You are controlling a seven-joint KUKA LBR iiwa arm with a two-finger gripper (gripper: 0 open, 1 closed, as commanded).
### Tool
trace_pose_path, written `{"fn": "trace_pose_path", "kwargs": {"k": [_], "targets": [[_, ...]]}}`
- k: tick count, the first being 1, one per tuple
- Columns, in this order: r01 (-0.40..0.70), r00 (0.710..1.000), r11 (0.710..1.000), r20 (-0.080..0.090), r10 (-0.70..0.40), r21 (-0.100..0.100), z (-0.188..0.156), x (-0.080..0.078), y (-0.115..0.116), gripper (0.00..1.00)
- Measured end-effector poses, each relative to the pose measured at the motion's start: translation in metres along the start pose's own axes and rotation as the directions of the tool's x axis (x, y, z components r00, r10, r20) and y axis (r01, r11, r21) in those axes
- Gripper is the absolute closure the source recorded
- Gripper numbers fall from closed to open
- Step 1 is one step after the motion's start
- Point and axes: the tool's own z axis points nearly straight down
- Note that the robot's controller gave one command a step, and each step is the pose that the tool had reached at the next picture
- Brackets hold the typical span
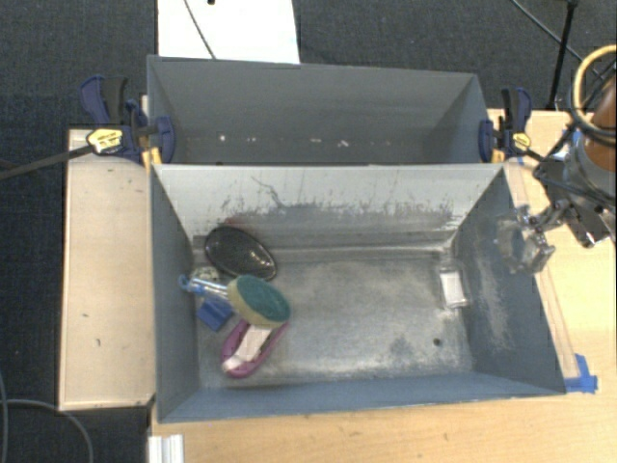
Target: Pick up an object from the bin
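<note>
Well, your claw (pixel 526 242) hangs over the scuffed metal bin's (pixel 337 205) right wall, can't tell how open, with a small pale boxy piece (pixel 451 288) nearest and a glossy black oval (pixel 241 251) and teal disc (pixel 261 300) heaped left.

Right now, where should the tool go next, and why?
Probably a short way left and down, toward the white block. The tool hangs above the bin's right wall, and that block lies nearest it on the floor. The black oval and teal disc lie far left.
</note>
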Motion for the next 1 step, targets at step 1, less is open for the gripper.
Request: {"fn": "trace_pose_path", "kwargs": {"k": [1], "targets": [[0.232,0.973,0.973,0.001,-0.232,0.0,-0.0211,-0.0215,0.0209,1.0]]}}
